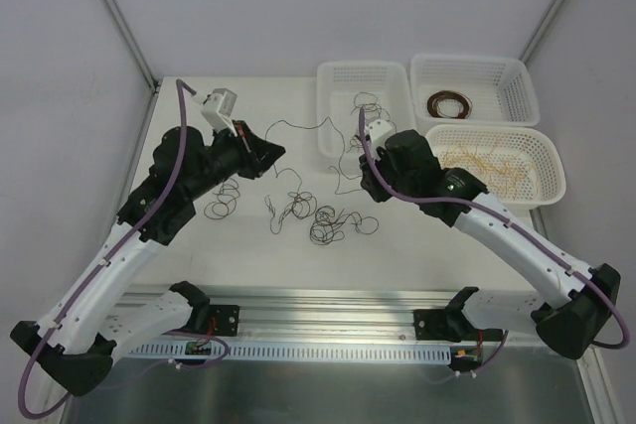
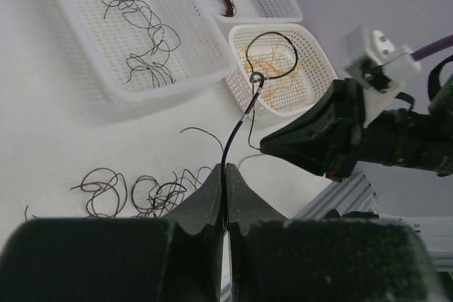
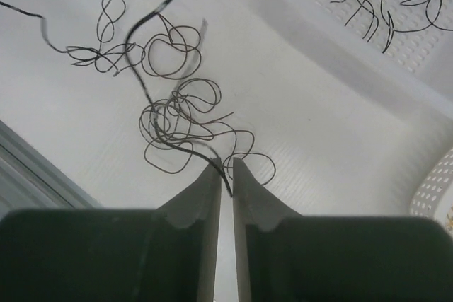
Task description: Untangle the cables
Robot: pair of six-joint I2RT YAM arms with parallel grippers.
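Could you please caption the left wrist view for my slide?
Left tool shut on a thin black wire, white baskets behind.

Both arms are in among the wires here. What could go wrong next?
The left gripper is shut on one hair-thin black wire; it may slip out under tension. The right gripper has its tips at a single black wire, well above the tangled clump, but a pull could still drag several wires along instead of one.

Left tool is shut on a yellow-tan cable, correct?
No. The left tool is shut on a cable, but that cable is black, not yellow-tan; the left wrist view shows it.
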